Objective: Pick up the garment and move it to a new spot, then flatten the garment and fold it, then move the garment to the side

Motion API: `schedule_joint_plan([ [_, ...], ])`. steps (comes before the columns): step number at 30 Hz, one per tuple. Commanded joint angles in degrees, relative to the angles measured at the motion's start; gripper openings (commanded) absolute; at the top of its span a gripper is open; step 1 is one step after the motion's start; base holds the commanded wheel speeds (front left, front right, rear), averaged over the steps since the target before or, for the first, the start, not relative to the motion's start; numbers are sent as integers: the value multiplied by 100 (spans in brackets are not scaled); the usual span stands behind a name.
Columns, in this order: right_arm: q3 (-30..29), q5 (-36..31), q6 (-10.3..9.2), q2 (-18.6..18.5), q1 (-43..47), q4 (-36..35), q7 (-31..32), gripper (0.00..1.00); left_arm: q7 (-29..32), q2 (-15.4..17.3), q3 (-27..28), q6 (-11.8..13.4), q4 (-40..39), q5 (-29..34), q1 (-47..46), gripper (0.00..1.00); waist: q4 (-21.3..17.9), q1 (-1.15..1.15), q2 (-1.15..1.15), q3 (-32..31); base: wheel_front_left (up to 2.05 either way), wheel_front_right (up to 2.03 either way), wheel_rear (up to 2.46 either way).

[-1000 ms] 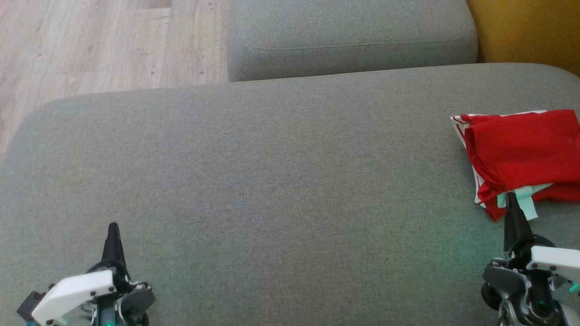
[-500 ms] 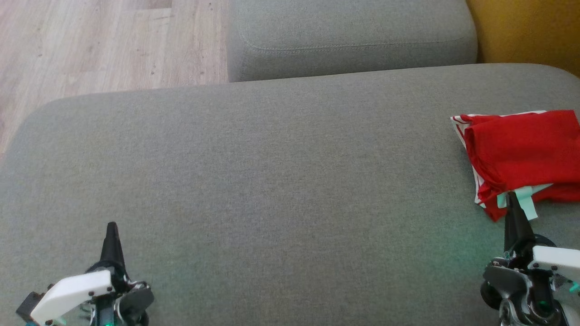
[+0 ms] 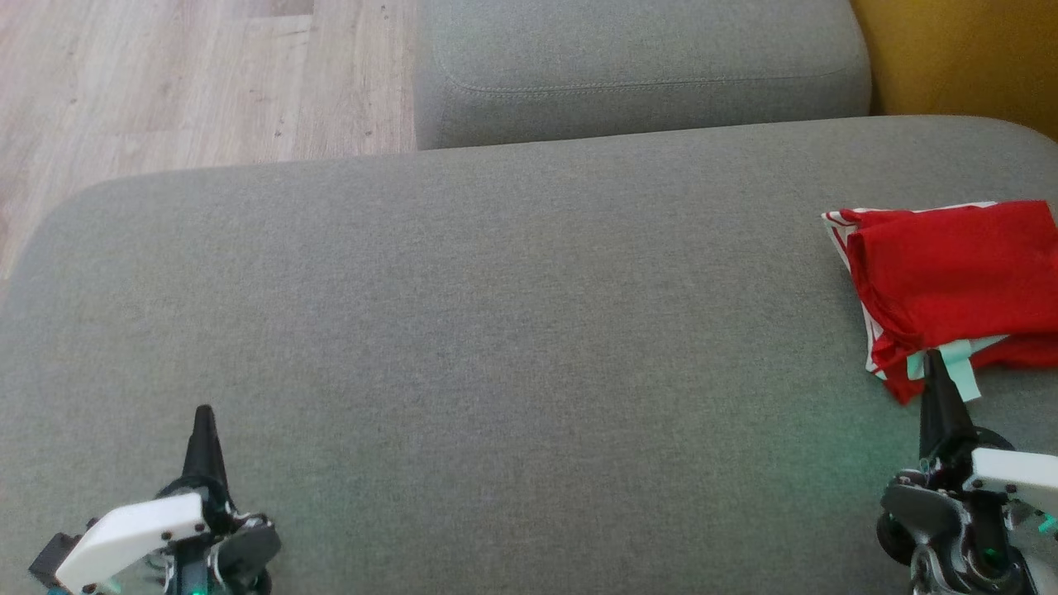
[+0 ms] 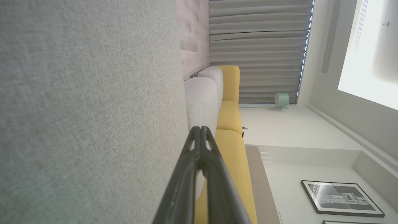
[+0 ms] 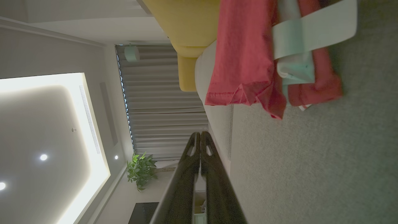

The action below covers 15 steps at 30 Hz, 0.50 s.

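**Folded garment lies at the cushion's right side, both grippers shut and empty**

The big grey cushion (image 3: 496,330) takes up most of the head view, with a smaller grey cushion (image 3: 636,66) behind it, wooden floor (image 3: 165,74) at the far left and a yellow seat (image 3: 959,58) at the far right. The red garment (image 3: 959,273) lies on the big cushion's right side in a loose fold, running off the picture's right edge, so its full extent cannot be told. Judging by that, the task looks near its end.

The left gripper (image 3: 204,417) hovers low over bare cushion, well apart from the garment, its fingers pressed together and holding nothing. The right gripper (image 3: 932,364) is likewise closed and empty. Its tip is near the garment's near edge, and the right wrist view shows a gap between them.

A pale green strip (image 3: 959,368) sticks out of the fold right by that tip. The risk is there: any forward or sideways sweep of the right arm could snag the strip or the loose red hem (image 5: 245,93) and drag the fold open. A pull could also slide the garment toward the cushion's edge.
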Motion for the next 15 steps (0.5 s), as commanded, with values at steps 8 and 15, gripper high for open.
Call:
schedule_joint_plan([
  [8, 112, 36, -4, -34, -309, -221, 37, 0, 42, 34, 216, -40, -211, -32, -298, 0, 0, 0, 0, 0, 0, 0, 0],
  [15, 112, 36, -4, -34, -309, -221, 37, 0, 42, 34, 216, -40, -211, -32, -298, 0, 0, 0, 0, 0, 0, 0, 0],
])
